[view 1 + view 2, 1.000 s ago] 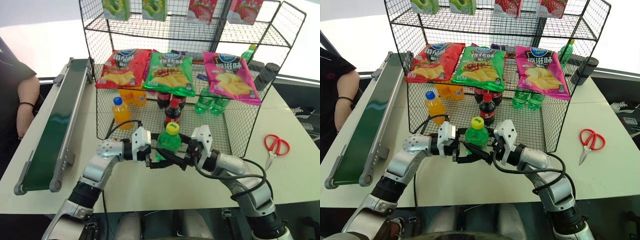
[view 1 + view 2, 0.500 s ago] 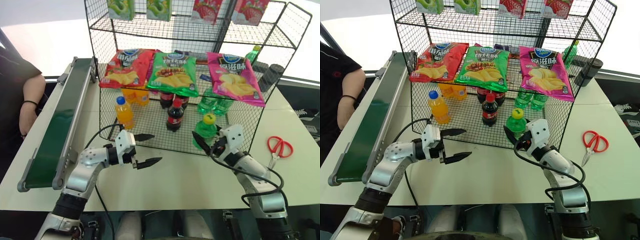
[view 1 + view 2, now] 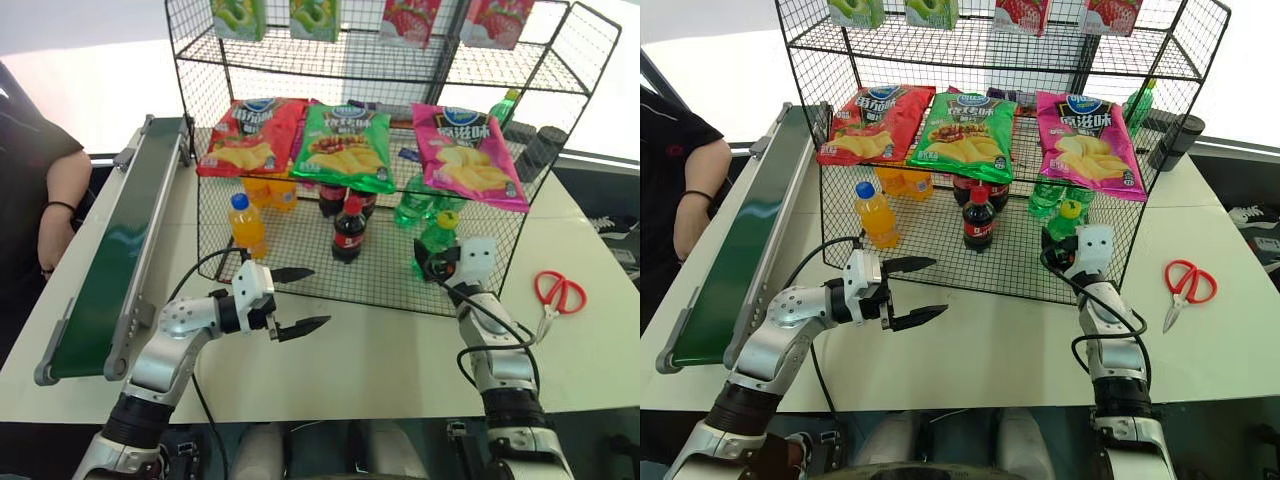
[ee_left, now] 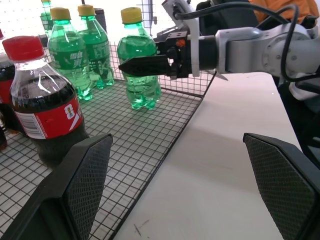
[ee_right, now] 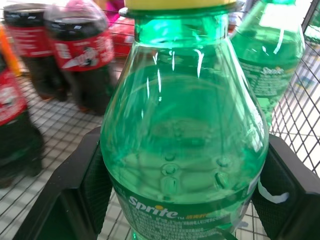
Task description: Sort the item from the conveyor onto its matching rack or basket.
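The item, a clear-green bottle [image 3: 436, 243] with a yellow cap, stands upright with my right gripper [image 3: 428, 264] shut on its body. In the left wrist view the bottle [image 4: 141, 65] has its base on the mesh floor of the rack's bottom basket [image 3: 300, 262], near the front right edge. The right wrist view has the bottle [image 5: 185, 125] between both pads. My left gripper [image 3: 318, 297] is open and holds nothing, over the table in front of the basket. The conveyor [image 3: 110, 260] runs along the left side with a bare belt.
Two more green bottles [image 4: 75, 55] stand behind the item, with a cola bottle [image 3: 347, 230] mid-basket and an orange bottle [image 3: 246, 225] to the left. Chip bags [image 3: 345, 145] lie on the middle tier. Red scissors [image 3: 555, 293] lie right of the rack. A person's arm [image 3: 55, 200] is beyond the conveyor.
My right gripper has carried the bottle from the front centre to the right and forward into the basket. My open left gripper has come off the bottle and drawn slightly left.
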### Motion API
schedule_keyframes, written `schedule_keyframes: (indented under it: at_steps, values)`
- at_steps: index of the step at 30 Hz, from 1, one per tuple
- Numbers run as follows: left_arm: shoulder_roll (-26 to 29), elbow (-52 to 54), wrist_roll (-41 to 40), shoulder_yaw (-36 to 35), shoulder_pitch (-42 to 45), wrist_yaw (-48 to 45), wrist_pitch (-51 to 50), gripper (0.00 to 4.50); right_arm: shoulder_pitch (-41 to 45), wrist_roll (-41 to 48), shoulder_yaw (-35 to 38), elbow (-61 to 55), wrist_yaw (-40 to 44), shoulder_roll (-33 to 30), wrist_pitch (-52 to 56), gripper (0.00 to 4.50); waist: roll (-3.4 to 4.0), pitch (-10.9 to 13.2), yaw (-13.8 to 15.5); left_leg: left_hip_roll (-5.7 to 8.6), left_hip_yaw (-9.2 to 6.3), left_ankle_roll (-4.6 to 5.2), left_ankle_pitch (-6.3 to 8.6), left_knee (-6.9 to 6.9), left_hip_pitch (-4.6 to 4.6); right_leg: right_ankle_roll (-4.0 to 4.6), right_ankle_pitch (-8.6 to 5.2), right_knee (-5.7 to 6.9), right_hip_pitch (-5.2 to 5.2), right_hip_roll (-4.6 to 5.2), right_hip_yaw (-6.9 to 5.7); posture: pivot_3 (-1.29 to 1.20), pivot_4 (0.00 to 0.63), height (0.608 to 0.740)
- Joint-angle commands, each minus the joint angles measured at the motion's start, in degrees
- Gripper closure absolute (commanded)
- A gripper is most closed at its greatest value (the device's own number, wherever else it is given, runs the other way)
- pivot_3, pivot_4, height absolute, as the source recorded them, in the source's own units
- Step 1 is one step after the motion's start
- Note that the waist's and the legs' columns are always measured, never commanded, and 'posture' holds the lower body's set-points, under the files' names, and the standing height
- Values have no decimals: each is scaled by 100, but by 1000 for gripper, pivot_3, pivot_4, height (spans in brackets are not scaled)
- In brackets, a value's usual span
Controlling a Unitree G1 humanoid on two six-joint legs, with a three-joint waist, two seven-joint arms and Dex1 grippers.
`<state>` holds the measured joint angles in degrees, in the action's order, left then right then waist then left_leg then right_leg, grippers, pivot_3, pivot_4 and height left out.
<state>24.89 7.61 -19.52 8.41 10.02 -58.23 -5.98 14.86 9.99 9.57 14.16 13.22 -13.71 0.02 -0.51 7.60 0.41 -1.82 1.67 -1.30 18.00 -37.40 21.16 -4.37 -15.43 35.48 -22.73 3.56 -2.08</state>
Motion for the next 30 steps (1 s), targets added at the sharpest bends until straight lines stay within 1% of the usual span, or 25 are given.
schedule_keyframes:
  at_steps: [1, 7, 9, 10, 15, 24, 30]
  values:
    - [-27, 262, -88, 29, 123, 43, -45, 46, 271, 94, 158, 63, -56, 49, -340, 1336, 0, 0, -10, 0, 0, 0, 0, 0, 0, 0, 0, 0, 0, 0, 1, 0, 150, 740]
    - [-23, 285, -118, 39, 179, 28, -160, 46, 312, 180, 172, 178, -45, 119, -353, 1336, 2, -1, -23, -2, 0, 0, 0, 0, -2, 0, 0, 3, 0, 0, 2, 0, 150, 740]
    - [-21, 253, -121, 36, 227, 13, -182, 0, 252, 174, 158, 124, -32, 125, -353, 286, 2, -1, -24, -2, 1, 0, 0, 0, -2, 0, 0, 3, 0, 0, 2, 0, 150, 740]
    - [-21, 243, -121, 35, 240, 7, -187, 0, 236, 162, 156, 107, -32, 127, -356, 42, 2, -2, -23, -2, 0, 0, 0, 0, -2, 0, 0, 3, 0, 0, 3, 0, 150, 740]
    - [-28, 226, -113, 42, 264, -27, -193, 0, 56, -31, 134, -133, -223, 66, -333, 42, 3, -2, -20, -3, 0, 0, 0, 0, -4, 0, 0, 3, 2, 0, 3, 0, 150, 740]
    - [-72, 188, -119, 32, 313, 28, -244, 0, -729, -159, 17, -1368, -293, 59, 12, 42, 3, -3, -16, -3, 0, 0, 0, 0, -5, 0, 0, 4, 2, 1, 5, 0, 150, 740]
    - [-100, 190, -147, 5, 233, 86, -284, 0, -1087, -203, -8, -1992, -314, 56, 298, 42, 3, -3, -14, -3, 0, 0, 0, 0, -8, 0, 0, 4, 4, 0, 5, 0, 150, 740]
